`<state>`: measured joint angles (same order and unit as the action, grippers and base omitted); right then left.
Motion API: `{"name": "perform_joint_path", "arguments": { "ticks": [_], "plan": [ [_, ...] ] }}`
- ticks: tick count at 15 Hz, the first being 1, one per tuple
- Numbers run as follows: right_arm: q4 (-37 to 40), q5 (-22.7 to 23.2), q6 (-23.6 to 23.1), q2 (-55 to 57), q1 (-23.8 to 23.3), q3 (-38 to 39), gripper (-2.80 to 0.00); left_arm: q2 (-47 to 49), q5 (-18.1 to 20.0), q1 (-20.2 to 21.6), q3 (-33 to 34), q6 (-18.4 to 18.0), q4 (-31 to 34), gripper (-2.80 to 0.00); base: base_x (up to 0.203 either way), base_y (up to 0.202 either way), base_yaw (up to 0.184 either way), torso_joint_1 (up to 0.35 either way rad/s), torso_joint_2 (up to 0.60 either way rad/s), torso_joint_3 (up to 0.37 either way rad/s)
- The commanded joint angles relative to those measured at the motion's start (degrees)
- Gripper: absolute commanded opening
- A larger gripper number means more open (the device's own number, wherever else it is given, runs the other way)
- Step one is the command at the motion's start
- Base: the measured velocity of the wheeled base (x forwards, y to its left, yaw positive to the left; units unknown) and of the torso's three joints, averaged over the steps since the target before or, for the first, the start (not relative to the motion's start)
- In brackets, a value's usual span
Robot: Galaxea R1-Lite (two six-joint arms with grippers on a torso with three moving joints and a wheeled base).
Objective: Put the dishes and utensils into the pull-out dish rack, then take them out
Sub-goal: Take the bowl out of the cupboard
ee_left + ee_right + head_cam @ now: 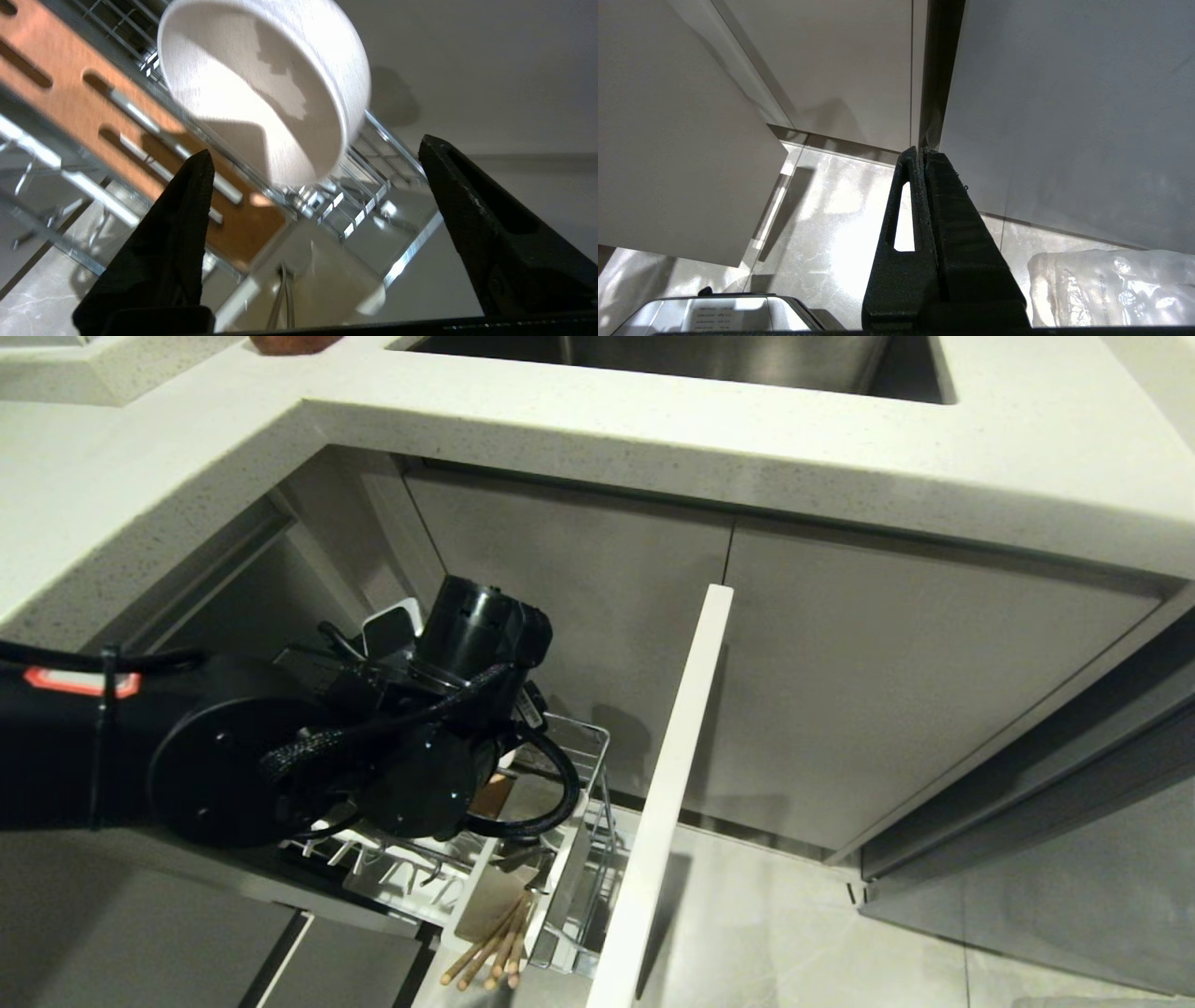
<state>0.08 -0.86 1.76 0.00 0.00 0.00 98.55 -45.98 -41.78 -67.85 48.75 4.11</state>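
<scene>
The pull-out dish rack (583, 859) stands drawn out below the tabletop (653, 429). The left gripper (313, 158) hangs over it, jaws spread wide and empty. The cream-white bowl (261, 88) leans on edge in the rack beside the slotted wooden strip (70, 98). Chopsticks (490, 947) stick out of the caddy. The right gripper (922, 161) is closed, low near the floor.

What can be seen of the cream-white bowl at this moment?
The bowl is round, matte cream-white with a thick rim, and looks ceramic. It is empty, with shadows across its inside. It stands tilted on its edge in the chrome wire rack, its opening turned toward the left wrist camera, beside the slotted wooden strip. Its lower rim rests on the wires. The left tool is open in front of it and does not touch it. The head view hides the bowl.
</scene>
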Motion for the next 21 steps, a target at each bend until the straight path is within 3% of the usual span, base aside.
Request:
{"name": "perform_joint_path", "arguments": {
  "ticks": [1,5,13,14,21],
  "plan": [
    [0.01,-0.02,0.0,0.03,0.06,0.1,-2.8,2.64,0.84,2.51,-2.02,-0.25,-0.03,0.0,0.0,0.0,0.0,0.0,0.0,0.0],
    [0.01,-0.02,0.0,0.0,0.09,0.09,-2.8,5.31,6.23,6.96,-4.47,-4.01,-3.32,0.0,0.0,0.0,0.0,0.0,0.0,0.0],
    [0.01,-0.02,0.01,0.0,0.01,0.11,-2.8,6.21,6.86,7.68,-3.87,-6.32,-6.9,0.0,0.0,0.0,0.0,0.0,0.0,0.0],
    [0.01,-0.02,0.0,0.05,0.07,0.14,-2.8,6.21,6.86,7.68,-3.79,-6.98,-7.27,-2.8,0.0,0.0,0.0,0.0,0.0,0.0],
    [0.01,-0.02,0.0,0.0,0.08,0.17,-2.8,3.68,8.06,7.59,-3.35,-7.09,-7.36,-2.8,0.0,0.0,0.0,0.0,0.0,0.0]
  ]
}}
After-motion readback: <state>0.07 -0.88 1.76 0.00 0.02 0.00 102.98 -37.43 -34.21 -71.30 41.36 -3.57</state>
